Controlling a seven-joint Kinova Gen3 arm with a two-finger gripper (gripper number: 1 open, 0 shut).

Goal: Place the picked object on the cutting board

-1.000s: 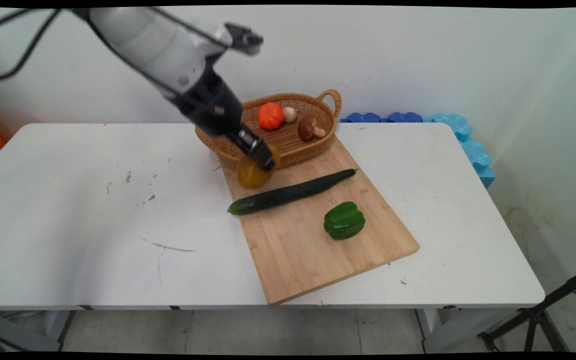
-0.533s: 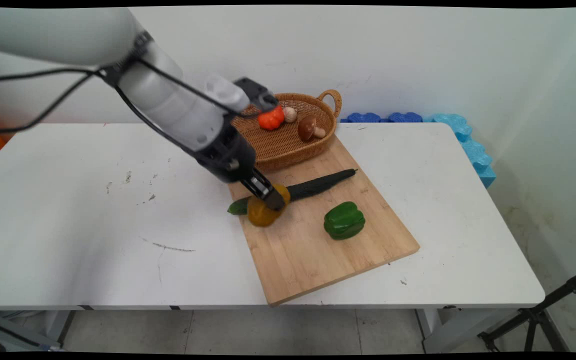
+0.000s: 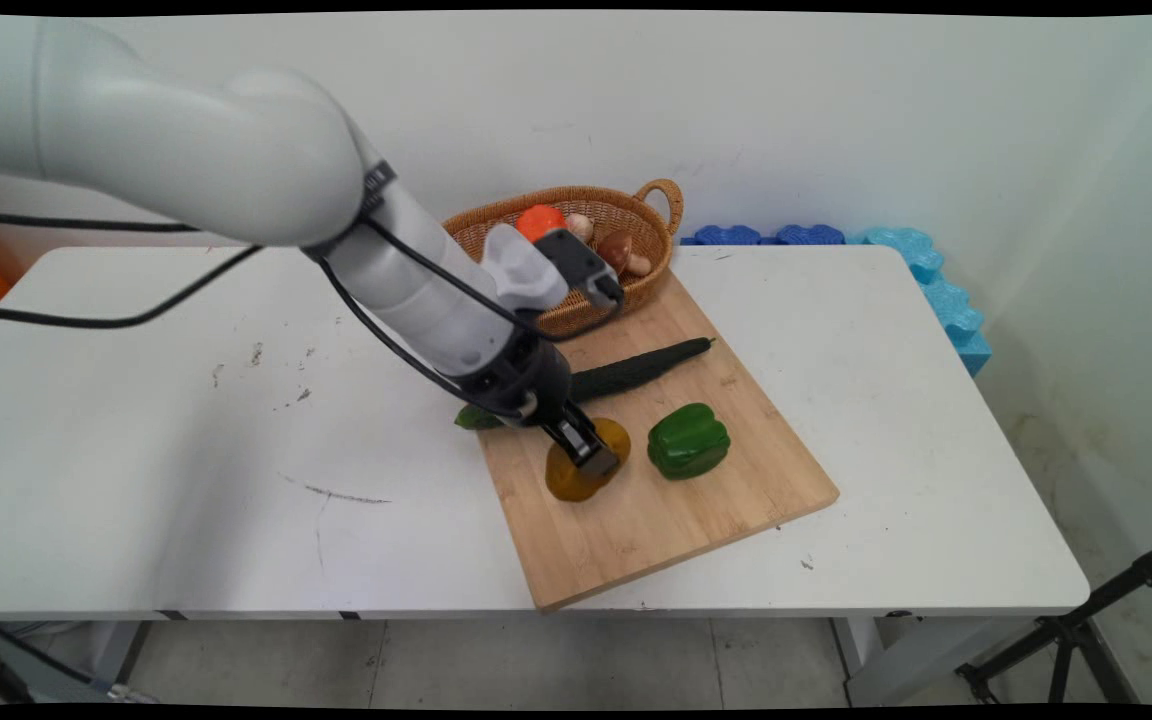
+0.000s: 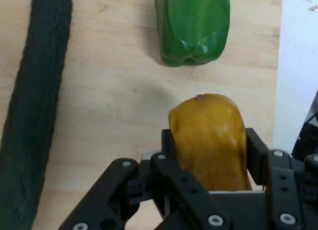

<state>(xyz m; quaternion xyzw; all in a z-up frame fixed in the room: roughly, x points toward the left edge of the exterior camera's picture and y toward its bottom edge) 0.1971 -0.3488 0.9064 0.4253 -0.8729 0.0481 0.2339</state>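
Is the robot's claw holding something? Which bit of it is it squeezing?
Yes. The gripper is shut on the yellow pepper, its two fingers pressing the pepper's opposite sides, over the cutting board beside the green pepper.

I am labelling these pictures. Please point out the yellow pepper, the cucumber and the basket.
yellow pepper (image 4: 211,140), hand view, its middle.
cucumber (image 3: 636,368), main view, its far half.
basket (image 3: 658,192), main view, its handle.

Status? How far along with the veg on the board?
On the wooden cutting board: dark green cucumber and green bell pepper. In hand: black gripper shut on a yellow bell pepper, low over the board beside the green one. In the wicker basket: orange pumpkin, two mushrooms.
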